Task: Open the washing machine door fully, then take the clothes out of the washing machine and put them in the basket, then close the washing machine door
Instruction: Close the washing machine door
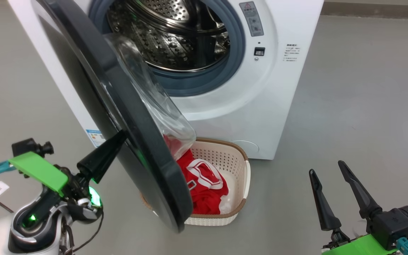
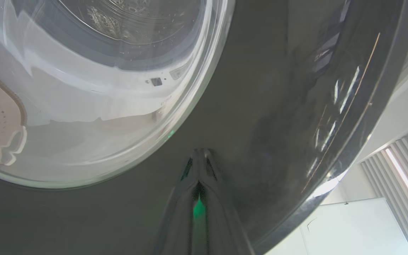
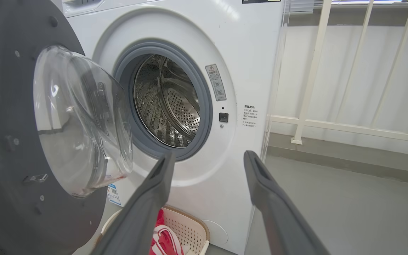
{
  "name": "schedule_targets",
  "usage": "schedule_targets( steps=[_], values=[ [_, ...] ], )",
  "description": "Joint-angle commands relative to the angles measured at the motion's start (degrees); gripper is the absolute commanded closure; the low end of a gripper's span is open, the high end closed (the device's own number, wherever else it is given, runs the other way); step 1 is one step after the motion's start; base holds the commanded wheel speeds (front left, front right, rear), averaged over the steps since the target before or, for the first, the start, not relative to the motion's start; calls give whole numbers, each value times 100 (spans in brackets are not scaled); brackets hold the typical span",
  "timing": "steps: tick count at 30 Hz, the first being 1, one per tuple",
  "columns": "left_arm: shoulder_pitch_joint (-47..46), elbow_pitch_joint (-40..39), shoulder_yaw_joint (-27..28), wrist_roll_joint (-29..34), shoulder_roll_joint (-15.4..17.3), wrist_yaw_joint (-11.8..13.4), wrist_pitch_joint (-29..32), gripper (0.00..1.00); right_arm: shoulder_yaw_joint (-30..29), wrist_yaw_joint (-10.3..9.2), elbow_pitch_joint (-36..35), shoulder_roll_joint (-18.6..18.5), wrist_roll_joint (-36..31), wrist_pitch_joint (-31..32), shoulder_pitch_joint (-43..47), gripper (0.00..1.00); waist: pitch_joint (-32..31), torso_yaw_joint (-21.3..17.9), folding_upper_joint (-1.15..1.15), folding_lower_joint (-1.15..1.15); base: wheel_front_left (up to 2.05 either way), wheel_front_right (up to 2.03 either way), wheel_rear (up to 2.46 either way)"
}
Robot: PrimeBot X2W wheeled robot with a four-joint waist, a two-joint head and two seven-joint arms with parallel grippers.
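**Pushing the half-open door shut**
Left fingers (image 1: 101, 159), pressed together, rest tip-first on the washing machine door (image 1: 158, 173); right fingers (image 1: 322, 202) are spread, empty. The clothes (image 1: 204, 191) lie in the basket (image 1: 221, 157). Push steadily on the black rim, not the glass, toward the washing machine (image 1: 232, 117).

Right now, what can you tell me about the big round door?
The door is round, with a wide glossy black rim and a bulging clear glass bowl in the middle. It stands partly open, swung out from the washer, its lower edge above the basket. The shut left gripper touches its outer face.
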Motion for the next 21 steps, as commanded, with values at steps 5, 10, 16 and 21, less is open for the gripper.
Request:
schedule_targets(
  steps=[5, 10, 16, 21],
  values=[
    [-178, -159, 30, -145, 66, -135, -61, 100, 165, 29, -164, -72, 20, -37, -177, 0, 109, -162, 0, 0, 0, 0, 0],
    [-325, -126, -77, -283, 66, -187, -131, 100, 180, 29, -164, -72, 16, -37, -235, 0, 200, -327, 0, 0, 0, 0, 0],
    [-490, -73, -197, -389, 66, -266, -248, 100, 176, 29, -154, -72, 21, -37, -282, 0, 281, -553, 0, 0, 0, 0, 0],
    [-658, 62, -280, -439, 65, -360, -356, 100, 168, 29, -167, -72, 22, -37, -326, 0, 356, -752, 0, 0, 0, 0, 0]
  ],
)
